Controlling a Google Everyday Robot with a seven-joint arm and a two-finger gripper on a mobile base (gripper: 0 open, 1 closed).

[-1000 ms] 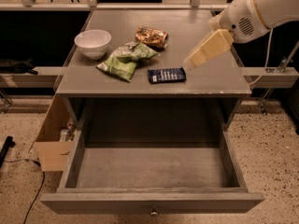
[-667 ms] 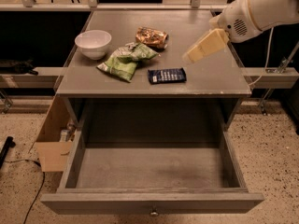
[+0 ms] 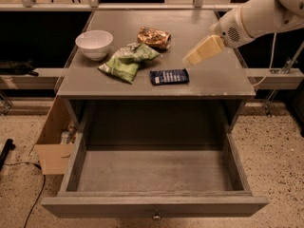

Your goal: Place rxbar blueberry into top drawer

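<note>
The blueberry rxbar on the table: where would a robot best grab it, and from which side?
Probably across its narrow width, near the middle, coming straight down from above. The rxbar blueberry lies flat on the tabletop with its long edges running left to right, too thin to take from the side. The gripper hovers to its right, farther back.

Bowl [image 3: 94, 44] on the table's [image 3: 209, 87] left; chip bag [image 3: 128, 61] beside it, can [image 3: 153, 37] behind, snack bar [image 3: 169, 76] right of the bag. Gripper [image 3: 190, 59] hangs just behind the snack bar. Drawer [image 3: 152, 205] open below.
</note>
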